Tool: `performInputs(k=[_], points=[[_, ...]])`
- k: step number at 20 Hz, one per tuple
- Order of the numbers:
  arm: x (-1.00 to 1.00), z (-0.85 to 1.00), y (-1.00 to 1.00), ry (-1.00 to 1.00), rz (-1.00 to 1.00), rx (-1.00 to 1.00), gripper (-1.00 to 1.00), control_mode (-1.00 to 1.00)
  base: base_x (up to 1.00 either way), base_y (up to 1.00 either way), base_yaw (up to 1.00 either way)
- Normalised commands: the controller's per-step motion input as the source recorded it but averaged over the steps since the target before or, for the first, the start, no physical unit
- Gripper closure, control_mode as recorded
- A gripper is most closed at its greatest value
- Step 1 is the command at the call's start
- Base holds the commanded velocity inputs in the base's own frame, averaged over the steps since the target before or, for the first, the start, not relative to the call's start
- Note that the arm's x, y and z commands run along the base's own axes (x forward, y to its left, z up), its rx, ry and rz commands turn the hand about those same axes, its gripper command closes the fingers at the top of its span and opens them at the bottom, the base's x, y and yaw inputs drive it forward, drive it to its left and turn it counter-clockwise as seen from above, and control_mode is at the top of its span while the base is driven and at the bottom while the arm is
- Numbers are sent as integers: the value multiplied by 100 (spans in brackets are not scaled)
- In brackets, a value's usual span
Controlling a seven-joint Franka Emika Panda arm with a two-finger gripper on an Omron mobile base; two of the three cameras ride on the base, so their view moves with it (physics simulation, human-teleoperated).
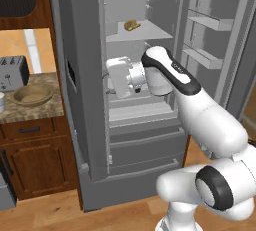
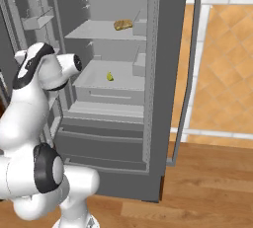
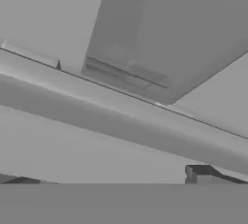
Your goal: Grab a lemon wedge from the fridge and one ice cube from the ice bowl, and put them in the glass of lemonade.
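The arm (image 1: 200, 110) rises from the lower right of the left base view and bends toward frame centre, its white hand pointing left at the inner side of the left fridge door at mid height. In the right base view the arm occupies the left side, with the hand mostly hidden behind it, by the left door. The gripper (image 3: 121, 182) appears at the bottom of the hand view, one dark fingertip (image 3: 201, 174) at lower right and the other at lower left, set wide apart with nothing between them. Grey fridge surfaces lie beyond the fingertips.

The wedge (image 2: 109, 76) lies on the middle shelf, centre of the right base view, to the right of the hand and apart from it. A tan bread-like lump (image 2: 123, 24) sits on the shelf above, upper centre of the frame. Both doors stand open, with door bins at upper right of the left base view.

At the left edge of the left base view, the bowl (image 1: 34, 94) rests on a counter (image 1: 47, 109), with a toaster (image 1: 12, 72) behind it and the glass (image 1: 1, 101) at the frame edge beside the bowl
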Motion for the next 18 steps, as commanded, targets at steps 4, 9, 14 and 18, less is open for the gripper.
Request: performInputs(k=[4, 9, 14, 18], points=[[-54, 2, 86, -12, 0, 0, -100, -100, 0, 0, 0], [-41, 16, 58, -4, 0, 0, -100, -100, 0, 0, 0], [-44, 34, -9, -2, 0, 0, -100, -100, 0, 0, 0], [-54, 57, -42, -2, -3, 0, -100, -100, 0, 0, 0]])
